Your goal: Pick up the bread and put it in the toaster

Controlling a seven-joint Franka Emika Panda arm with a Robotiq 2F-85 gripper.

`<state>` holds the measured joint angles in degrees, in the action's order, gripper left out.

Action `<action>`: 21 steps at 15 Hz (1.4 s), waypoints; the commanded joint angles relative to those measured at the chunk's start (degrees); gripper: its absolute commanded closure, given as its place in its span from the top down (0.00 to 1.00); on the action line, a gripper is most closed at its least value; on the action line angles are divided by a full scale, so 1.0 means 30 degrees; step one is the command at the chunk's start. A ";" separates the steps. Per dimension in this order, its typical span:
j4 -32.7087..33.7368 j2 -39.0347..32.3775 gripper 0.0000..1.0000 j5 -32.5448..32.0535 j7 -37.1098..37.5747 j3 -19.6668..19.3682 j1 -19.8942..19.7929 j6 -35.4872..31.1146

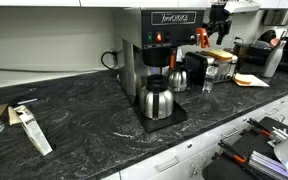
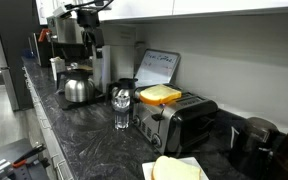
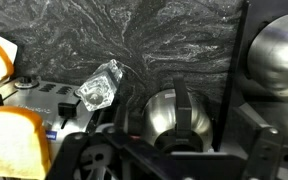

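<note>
Nothing of the job has been done yet; by the look of it this is the reach toward the bread. Nearest on the dark stone table point(image 2: 84, 145) lies a second slice point(image 2: 176, 168) on something pale. Just beyond it stands the toaster point(image 2: 189, 125), and the bread point(image 2: 159, 95) lies flat across its top, not down in a slot. I take that yellowish slice to be the one meant, though I can't be sure. A glass point(image 2: 122, 108) stands right beside the toaster, then a steel carafe point(image 2: 77, 90), then the tall coffee machine point(image 2: 69, 40).

The arm is back there, well away from the bread. It hangs high in front of the coffee machine with the claw point(image 2: 90, 40) pointing down, spread wide and empty. The wrist view looks down on the carafe, with the bread at its left edge.

I'd say the next move is to travel across and down past the glass. The claw must then grip the slice by its edges and turn it upright for the slot.
</note>
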<state>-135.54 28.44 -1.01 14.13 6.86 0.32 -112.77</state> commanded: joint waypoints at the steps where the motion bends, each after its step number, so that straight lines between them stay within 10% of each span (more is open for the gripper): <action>1: -0.2090 0.2187 1.00 0.0856 0.1908 0.0132 0.0057 -0.0741; 5: -0.4875 0.5182 1.00 0.0942 0.5583 0.0765 -0.0804 -0.0081; 15: -0.4928 0.5374 1.00 0.0800 0.5345 0.0794 -0.0731 0.0124; 21: -0.6959 0.6631 1.00 0.2495 0.6789 -0.1280 -0.2764 -0.2720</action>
<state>-153.36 45.87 3.38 33.31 4.68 -5.21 -116.79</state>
